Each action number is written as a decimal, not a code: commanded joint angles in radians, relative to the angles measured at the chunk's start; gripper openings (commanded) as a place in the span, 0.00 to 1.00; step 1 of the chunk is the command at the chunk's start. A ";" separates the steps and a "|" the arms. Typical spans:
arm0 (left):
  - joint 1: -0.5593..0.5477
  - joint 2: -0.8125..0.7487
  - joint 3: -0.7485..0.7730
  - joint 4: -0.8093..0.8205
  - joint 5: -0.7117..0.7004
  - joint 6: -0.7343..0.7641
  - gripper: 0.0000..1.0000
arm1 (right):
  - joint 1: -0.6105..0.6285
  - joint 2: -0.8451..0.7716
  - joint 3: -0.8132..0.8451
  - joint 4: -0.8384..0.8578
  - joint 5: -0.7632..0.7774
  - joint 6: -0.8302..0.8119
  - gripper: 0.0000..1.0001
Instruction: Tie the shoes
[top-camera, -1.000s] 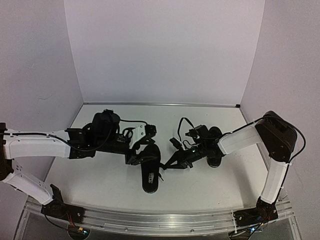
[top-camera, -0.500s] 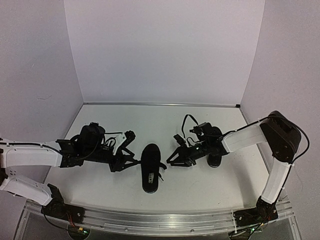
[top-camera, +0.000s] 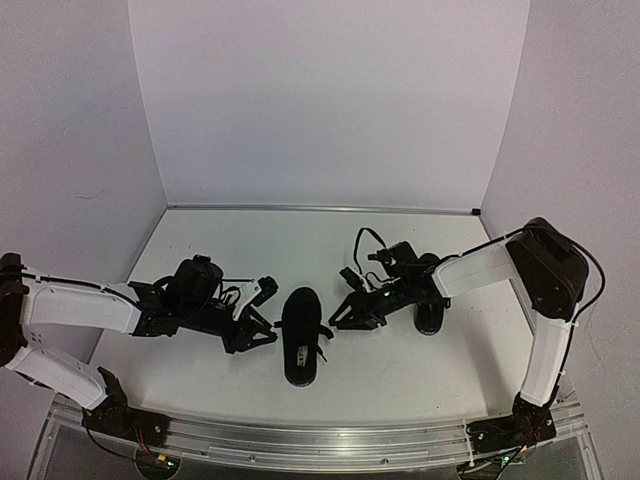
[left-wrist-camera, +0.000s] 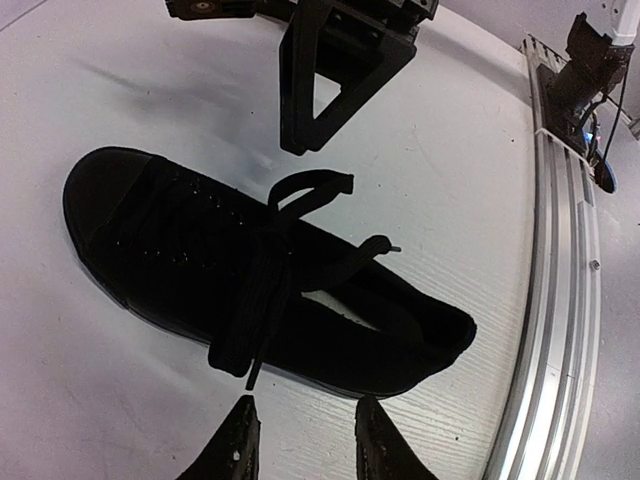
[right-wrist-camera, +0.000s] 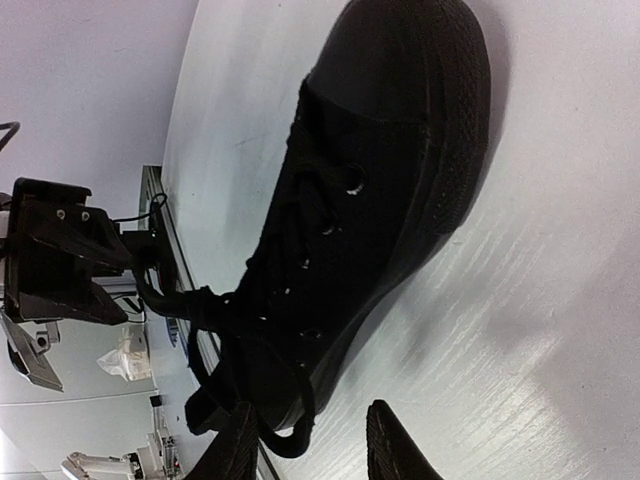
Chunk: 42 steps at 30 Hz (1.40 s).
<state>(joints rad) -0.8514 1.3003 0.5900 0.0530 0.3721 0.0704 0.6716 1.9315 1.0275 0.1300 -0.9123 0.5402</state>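
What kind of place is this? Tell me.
Probably a robotics lab cell: bare white walls boxing in a white table, an aluminium mounting rail at its near edge, a black shoe.

Shoe (top-camera: 302, 335) mid-table, left gripper (top-camera: 268, 328) and right gripper (top-camera: 340, 318) just beside it, narrow gaps either side. Loose laces (left-wrist-camera: 300, 200) spill into the right-side gap. Table (top-camera: 290, 245) beyond toe open; second shoe (top-camera: 430, 308) blocks right.

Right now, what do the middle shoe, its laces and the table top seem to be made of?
Middle shoe: probably black canvas or a similar cloth. It is matte, with no shine and punched eyelets.
Laces: flat woven fabric, matte. They lie limp and folded.
Table top: white with a faint wood-like grain, perhaps laminate or painted board. I cannot tell which.
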 joint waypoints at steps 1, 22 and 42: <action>0.006 0.028 0.062 0.032 0.013 0.013 0.32 | -0.001 0.025 0.031 -0.037 -0.005 -0.041 0.34; 0.007 0.094 0.108 0.039 -0.014 0.034 0.37 | 0.032 0.066 0.059 -0.050 -0.037 -0.058 0.32; 0.009 0.084 0.113 0.044 0.012 0.045 0.00 | 0.042 0.065 0.074 -0.056 -0.045 -0.060 0.27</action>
<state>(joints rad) -0.8497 1.3956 0.6548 0.0723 0.3873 0.1072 0.7077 1.9953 1.0714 0.0765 -0.9409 0.4973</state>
